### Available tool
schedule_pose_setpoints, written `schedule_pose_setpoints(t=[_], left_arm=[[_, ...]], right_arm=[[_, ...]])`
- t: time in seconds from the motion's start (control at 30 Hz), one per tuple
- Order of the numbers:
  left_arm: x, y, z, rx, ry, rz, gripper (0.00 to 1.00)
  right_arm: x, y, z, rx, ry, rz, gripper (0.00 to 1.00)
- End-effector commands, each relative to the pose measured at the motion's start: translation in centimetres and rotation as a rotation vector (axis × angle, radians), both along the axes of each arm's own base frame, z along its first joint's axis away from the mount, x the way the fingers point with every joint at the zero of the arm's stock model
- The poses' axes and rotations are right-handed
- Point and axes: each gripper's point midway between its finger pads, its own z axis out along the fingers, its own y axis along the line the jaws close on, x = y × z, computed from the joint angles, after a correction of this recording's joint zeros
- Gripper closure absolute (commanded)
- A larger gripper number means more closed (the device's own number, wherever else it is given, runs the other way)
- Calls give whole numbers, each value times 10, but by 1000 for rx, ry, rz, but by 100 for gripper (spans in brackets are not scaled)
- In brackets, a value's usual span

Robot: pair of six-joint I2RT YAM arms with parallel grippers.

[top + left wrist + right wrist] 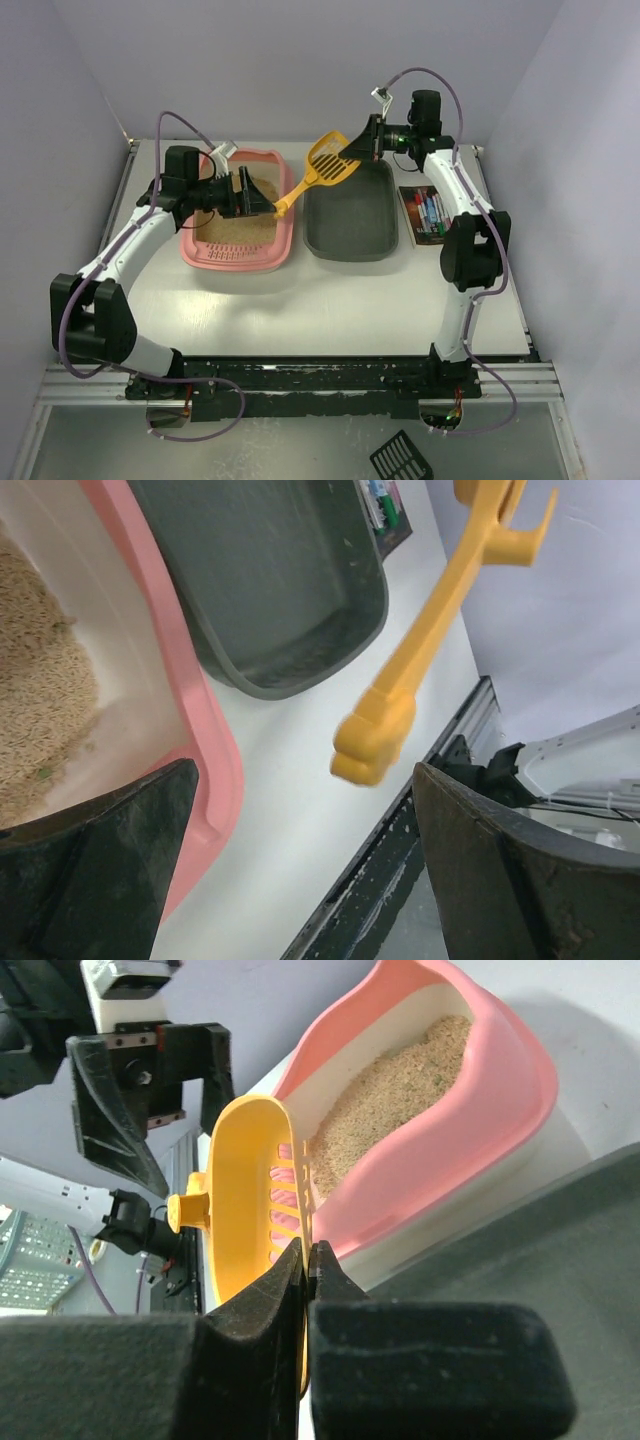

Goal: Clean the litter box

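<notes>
1. One pink litter box [240,260] lies just beneath the left gripper [265,195], whose fingers [100,850] are spread wide.
2. One dark grey tray [350,225] sits below the right gripper [366,146].
3. One yellow scoop [335,160]: right fingers pinch its rim; its handle hangs untouched between left fingers.

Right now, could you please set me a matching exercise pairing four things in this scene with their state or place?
Things:
1. litter box
2. grey tray
3. yellow scoop
4. left gripper

States or places:
A. open, holding nothing
B. holds tan litter
C. pinched in the shut right gripper, up in the air
D. lying just right of the litter box

Pairs: 1-B, 2-D, 3-C, 4-A.
</notes>
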Motion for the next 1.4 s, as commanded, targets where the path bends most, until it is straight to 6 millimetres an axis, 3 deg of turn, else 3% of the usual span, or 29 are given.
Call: schedule_pose_setpoints(t=[0.0, 0.17, 0.4, 0.57, 0.73, 1.23, 1.33, 1.37], left_arm=[[0, -16, 26, -125, -82, -85, 1], [-1, -18, 25, -126, -95, -113, 1], [-12, -40, 31, -190, -106, -218, 1], [-25, -61, 24, -174, -89, -292, 1], [-28, -67, 16, -149, -80, -307, 1], [-22, -68, 15, -126, -88, -306, 28], [-24, -69, 13, -129, -81, -313, 40], [-25, -69, 12, -126, -78, -315, 47]], right_arm=[[-22, 14, 30, 30, -85, 69, 100], [-26, 19, 23, 28, -64, 87, 100], [-34, 39, 12, 4, -59, 117, 100], [-31, 42, 9, 0, -50, 116, 100], [-30, 42, 7, -5, -48, 115, 100], [-34, 48, 1, -14, -42, 124, 100], [-33, 49, 3, -18, -47, 118, 100], [-29, 50, -7, -23, -26, 117, 100]])
